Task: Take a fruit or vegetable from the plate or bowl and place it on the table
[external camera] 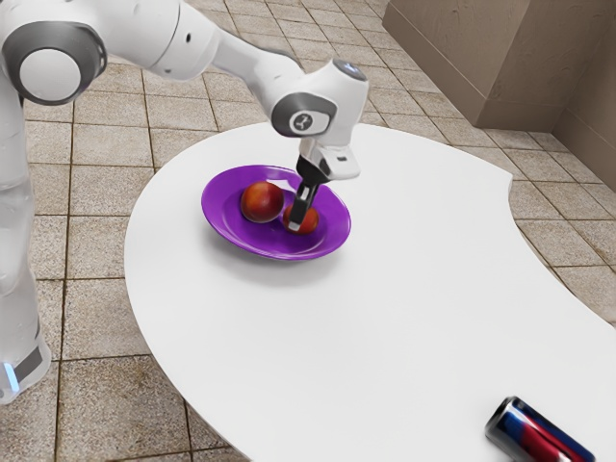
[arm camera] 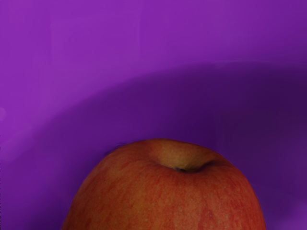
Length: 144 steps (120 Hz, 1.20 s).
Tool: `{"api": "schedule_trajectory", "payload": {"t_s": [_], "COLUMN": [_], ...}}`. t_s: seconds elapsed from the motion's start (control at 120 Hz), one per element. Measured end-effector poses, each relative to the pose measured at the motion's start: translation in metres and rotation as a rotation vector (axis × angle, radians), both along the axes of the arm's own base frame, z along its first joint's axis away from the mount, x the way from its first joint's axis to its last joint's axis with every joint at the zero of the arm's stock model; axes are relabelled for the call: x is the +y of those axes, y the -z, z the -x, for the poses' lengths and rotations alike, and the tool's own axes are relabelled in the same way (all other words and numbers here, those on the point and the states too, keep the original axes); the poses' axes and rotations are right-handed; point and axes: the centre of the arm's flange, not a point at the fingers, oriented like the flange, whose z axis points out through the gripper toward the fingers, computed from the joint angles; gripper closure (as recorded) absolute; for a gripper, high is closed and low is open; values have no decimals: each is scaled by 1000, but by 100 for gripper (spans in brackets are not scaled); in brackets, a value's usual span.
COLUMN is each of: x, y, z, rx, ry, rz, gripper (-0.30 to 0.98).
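Apple [external camera: 312, 222] in purple bowl [external camera: 332, 217], upper centre of exterior frame, just beside redder fruit [external camera: 262, 201]. My end effector [external camera: 297, 222] reaches down inside rim, at apple, likely so grip clears neighbour and bowl wall. Grasp state: cannot tell. Lift onto surface [external camera: 385, 318] outstanding, judged by apple's position.

ext. view bright, soft shadow under bowl [external camera: 258, 242]; wrist dimmer

Beige stone tiles [external camera: 101, 313] pave the floor around a brown wall block [external camera: 472, 58].
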Motion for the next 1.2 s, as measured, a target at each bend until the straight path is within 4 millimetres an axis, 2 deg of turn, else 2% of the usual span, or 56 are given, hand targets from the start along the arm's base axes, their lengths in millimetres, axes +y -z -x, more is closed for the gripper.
{"api": "schedule_trajectory", "payload": {"t_s": [0.15,0.233,0.508,0.633,0.75,0.875,1.067,1.167,1.2], "x": [3,5,14,20,7,-1,-13,-15,-15], "y": [-1,-9,-85,-105,-101,-82,-59,-50,-49], "z": [0,-1,-22,-48,-86,-122,-154,-161,-162], "rx": [-12,-28,-176,-229,-248,-250,-252,-248,-249], "ry": [-15,-24,-47,-55,-33,-21,-9,-9,-9], "rz": [-6,-10,-48,-73,-88,-96,-88,-84,-84], "gripper": [37,38,38,37,37,37,37,37,33]}}
